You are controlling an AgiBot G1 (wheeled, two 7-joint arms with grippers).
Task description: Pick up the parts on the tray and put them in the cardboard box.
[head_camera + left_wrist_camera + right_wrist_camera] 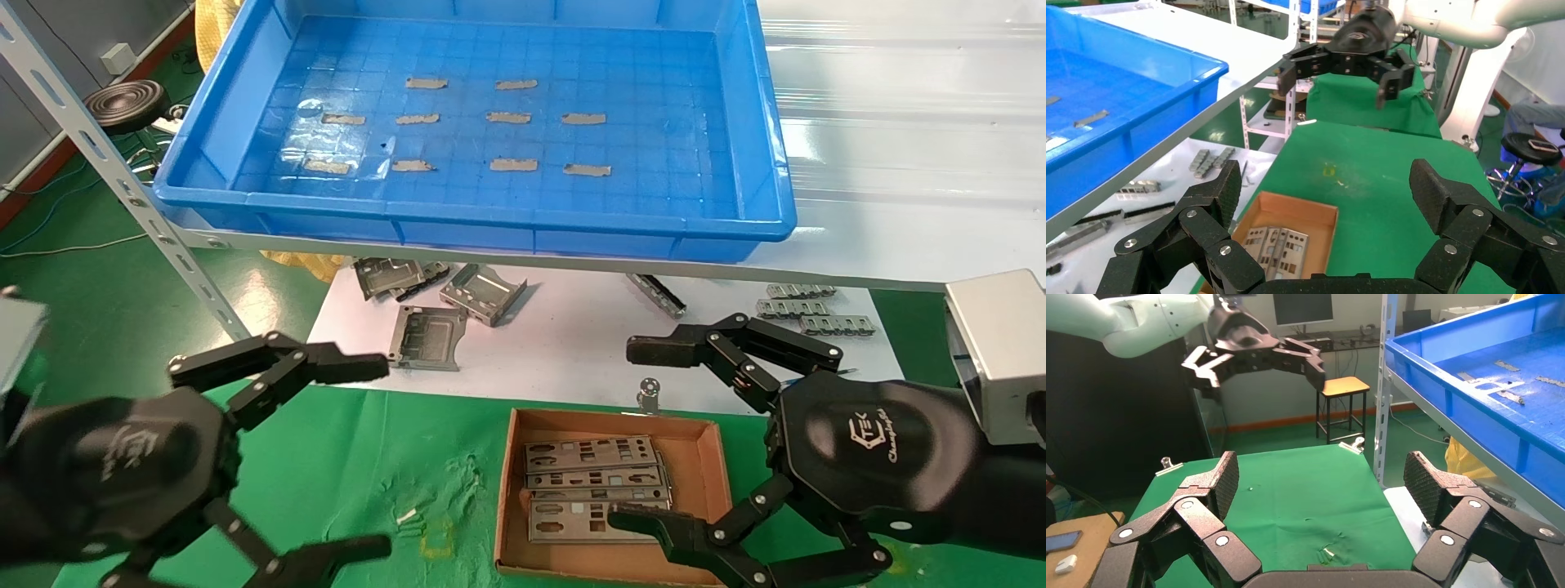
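Logo w/ "TEK" reads on right gripper [650, 437] housing, lower right; script under it unreadable.

The tabletop [343, 457] is wearing a green cloth, with the cardboard box [719, 465] sitting on it. Beyond the box, a white sheet [572, 343] is carrying folded brackets [482, 292] and comb-like strips [805, 309].

head view: we look forward and down from above the green cloth [392, 457], the tray [245, 175] beyond it.
left wrist view: we sit close behind the left gripper [1324, 193], facing across the green cloth to the right gripper [1333, 73].
right wrist view: close behind the right gripper [1321, 481], facing back across the cloth.
shared: we see the green cloth and tray in all three views.
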